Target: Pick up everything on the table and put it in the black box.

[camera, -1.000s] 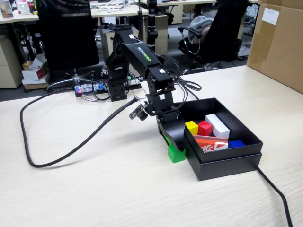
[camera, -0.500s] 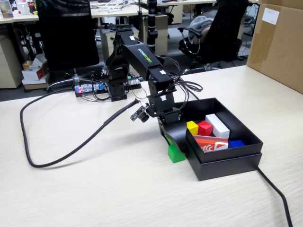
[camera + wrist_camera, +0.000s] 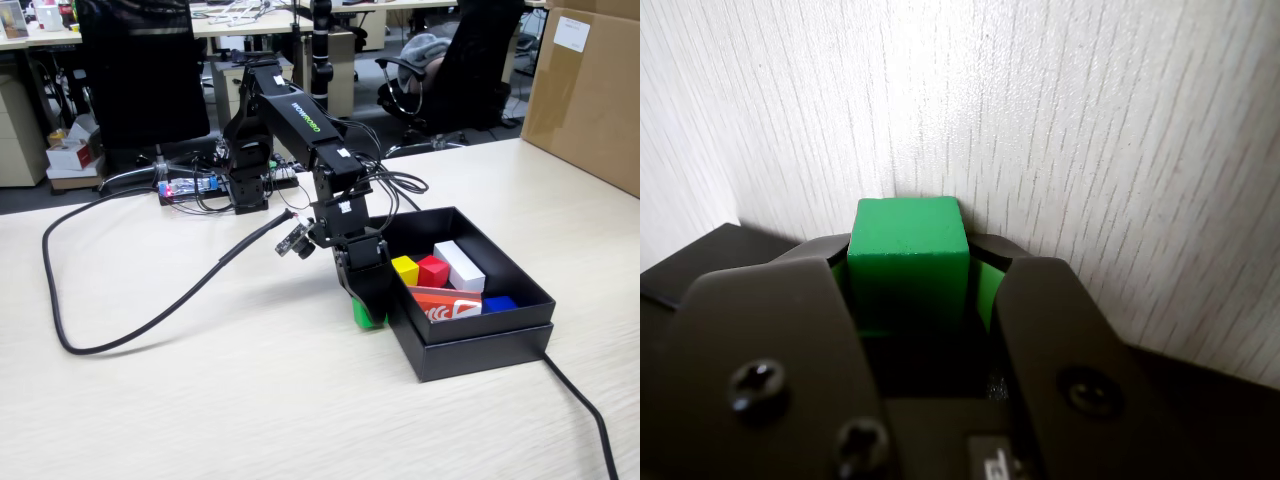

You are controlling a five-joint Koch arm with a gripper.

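Observation:
The green cube (image 3: 362, 318) rests on the table (image 3: 250, 400) just left of the black box (image 3: 480, 340), mostly hidden behind my gripper (image 3: 368, 308) in the fixed view. In the wrist view the green cube (image 3: 908, 250) fills the space between my two black jaws, with my gripper (image 3: 912, 255) shut on it and its far edge touching the tabletop. The yellow cube (image 3: 404, 269) and the red cube (image 3: 432, 270) lie side by side inside the black box.
The box also holds a long white block (image 3: 460, 265), an orange-red card (image 3: 447, 303) and a blue piece (image 3: 498, 303). A thick black cable (image 3: 150, 320) loops across the left table. A brown carton (image 3: 590, 90) stands at the far right.
My gripper has dropped lower and closed round the green cube, which stood exposed in front of the jaws before and is now mostly covered.

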